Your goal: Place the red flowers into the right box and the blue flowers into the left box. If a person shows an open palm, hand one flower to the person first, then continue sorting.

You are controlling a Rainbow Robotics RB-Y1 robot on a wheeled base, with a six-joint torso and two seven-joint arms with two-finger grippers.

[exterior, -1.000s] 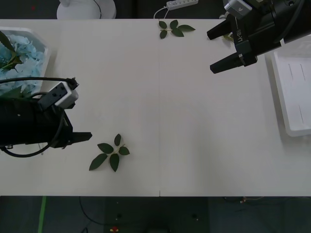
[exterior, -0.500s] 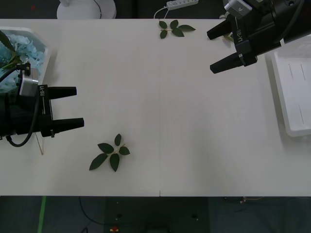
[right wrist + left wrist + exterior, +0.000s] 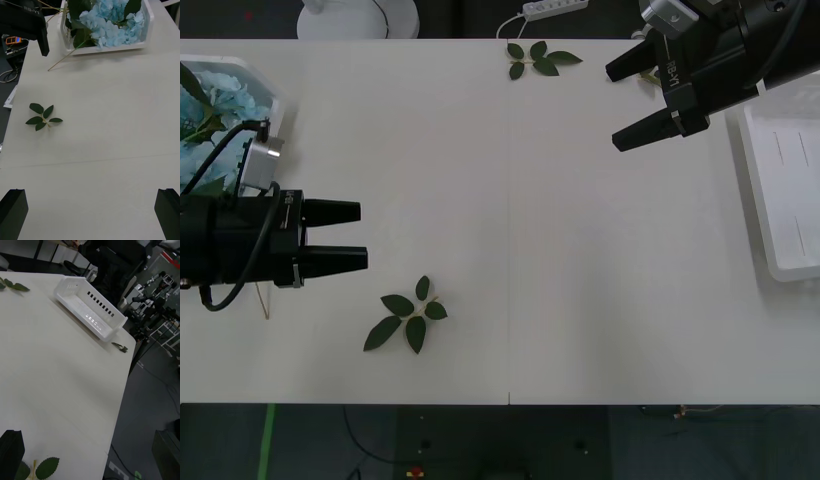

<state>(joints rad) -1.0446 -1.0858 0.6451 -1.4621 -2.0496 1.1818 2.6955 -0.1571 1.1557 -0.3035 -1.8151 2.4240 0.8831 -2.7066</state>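
The blue flowers [image 3: 215, 105] lie heaped in the left box [image 3: 276, 100] at the table's far left, also seen as blue flowers [image 3: 112, 20] in the left box [image 3: 112, 48]. One thin stalk [image 3: 60, 62] sticks out over the rim onto the table. My left gripper [image 3: 363, 235] hovers just right of that box, open and holding nothing, fingers pointing toward the table's middle. My right gripper [image 3: 614, 108] hangs open and holding nothing at the back right, beside the right box [image 3: 790, 200], which holds nothing I can see. Red flowers are out of view.
A loose green leaf sprig [image 3: 406, 318] lies near the front, just right of the left gripper. Another leaf sprig [image 3: 538, 58] sits at the back edge. A small leaf [image 3: 120, 347] rests at the table corner beyond the right box [image 3: 90, 307].
My left gripper has turned so both fingers lie side by side, and has slid a little right, away from the left box. The right arm has not moved.
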